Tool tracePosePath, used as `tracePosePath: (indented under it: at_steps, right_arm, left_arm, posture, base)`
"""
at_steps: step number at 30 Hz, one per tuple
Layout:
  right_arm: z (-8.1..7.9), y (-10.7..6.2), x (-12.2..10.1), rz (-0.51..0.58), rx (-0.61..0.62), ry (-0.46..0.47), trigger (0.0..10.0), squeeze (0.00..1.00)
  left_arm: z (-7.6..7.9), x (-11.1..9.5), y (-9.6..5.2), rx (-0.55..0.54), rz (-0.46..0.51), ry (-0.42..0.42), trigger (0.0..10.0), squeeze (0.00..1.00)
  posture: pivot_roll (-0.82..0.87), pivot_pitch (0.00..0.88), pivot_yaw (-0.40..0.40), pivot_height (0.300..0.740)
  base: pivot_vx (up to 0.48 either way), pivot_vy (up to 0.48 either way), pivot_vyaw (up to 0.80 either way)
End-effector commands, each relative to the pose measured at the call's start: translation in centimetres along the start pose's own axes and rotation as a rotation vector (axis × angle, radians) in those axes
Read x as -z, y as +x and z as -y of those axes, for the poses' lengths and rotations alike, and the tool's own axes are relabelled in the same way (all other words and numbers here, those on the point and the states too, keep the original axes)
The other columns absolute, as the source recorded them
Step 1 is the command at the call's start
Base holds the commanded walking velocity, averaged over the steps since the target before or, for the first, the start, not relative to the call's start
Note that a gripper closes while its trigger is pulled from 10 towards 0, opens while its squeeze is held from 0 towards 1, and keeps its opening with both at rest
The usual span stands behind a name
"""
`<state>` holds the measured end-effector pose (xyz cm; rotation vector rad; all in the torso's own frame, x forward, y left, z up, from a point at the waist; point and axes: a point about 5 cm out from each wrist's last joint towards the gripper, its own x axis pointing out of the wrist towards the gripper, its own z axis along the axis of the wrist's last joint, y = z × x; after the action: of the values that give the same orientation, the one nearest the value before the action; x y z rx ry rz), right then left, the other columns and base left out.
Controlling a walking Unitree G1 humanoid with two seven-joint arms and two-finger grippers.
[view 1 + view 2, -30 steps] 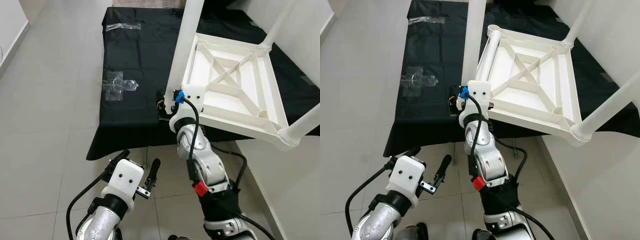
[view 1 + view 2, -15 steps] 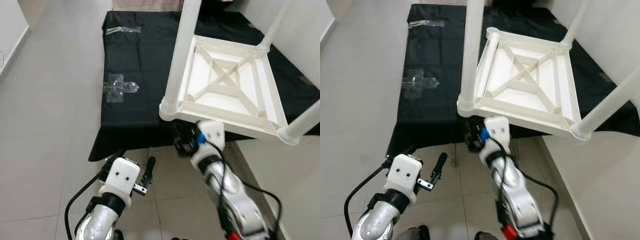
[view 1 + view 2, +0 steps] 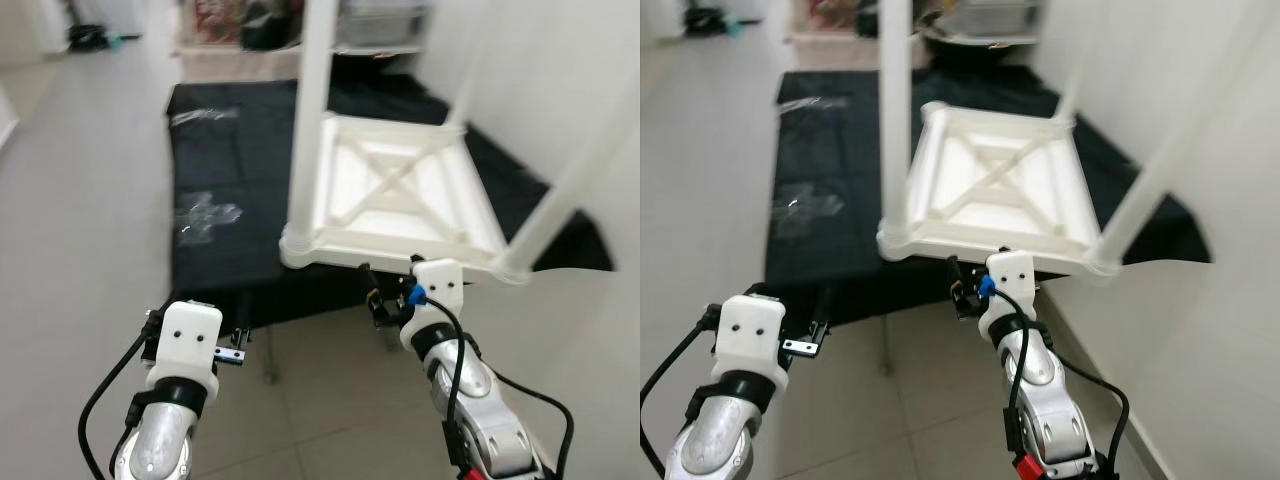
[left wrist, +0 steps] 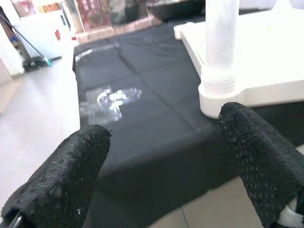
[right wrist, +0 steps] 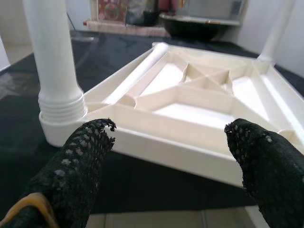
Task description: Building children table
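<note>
Surface: black cloth [image 3: 240, 180] spread on a raised table. On it: upturned white table [image 3: 395, 195], ahead of right jaws; clear tape, ahead of left jaws.

One white table top [image 3: 400, 200], upturned, is counted ahead of both sets of jaws. Three white legs [image 3: 312, 110] are seen fitted upright. One black cloth [image 3: 230, 180] is listed beneath. Two clear patches of tape are noted beyond the left jaws.
</note>
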<state>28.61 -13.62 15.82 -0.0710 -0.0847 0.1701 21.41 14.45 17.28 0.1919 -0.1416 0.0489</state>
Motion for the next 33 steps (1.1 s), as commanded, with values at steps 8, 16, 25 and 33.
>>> tracePosePath:
  at_steps: [8,16,25,33]
  right_arm:
    - [-0.2,0.7,0.2,0.003,-0.037,0.014,10.0,0.0]
    - [-0.1,1.6,-0.2,0.022,-0.005,-0.015,10.0,0.0]
    - [2.1,3.2,-1.6,0.056,0.118,-0.007,10.0,0.0]
    - [4.1,3.6,-2.2,0.065,0.233,-0.038,10.0,0.0]
  left_arm:
    - [-0.7,-0.3,0.1,-0.054,0.002,0.021,10.0,0.0]
    - [-0.8,-0.8,0.1,-0.067,0.023,0.039,10.0,0.0]
    - [-1.7,-1.8,0.7,-0.103,0.057,0.061,10.0,0.0]
    - [-2.3,-1.7,0.9,-0.116,0.038,0.058,10.0,0.0]
  posture:
    - [0.08,0.068,-0.071,0.74]
    - [0.08,0.078,-0.074,0.74]
    - [0.09,0.087,-0.08,0.74]
    - [0.09,0.097,-0.075,0.74]
  base:
    - [0.162,0.0,0.0]
    - [0.315,0.0,0.44]
    - [0.385,0.0,0.0]
    - [0.095,0.0,0.0]
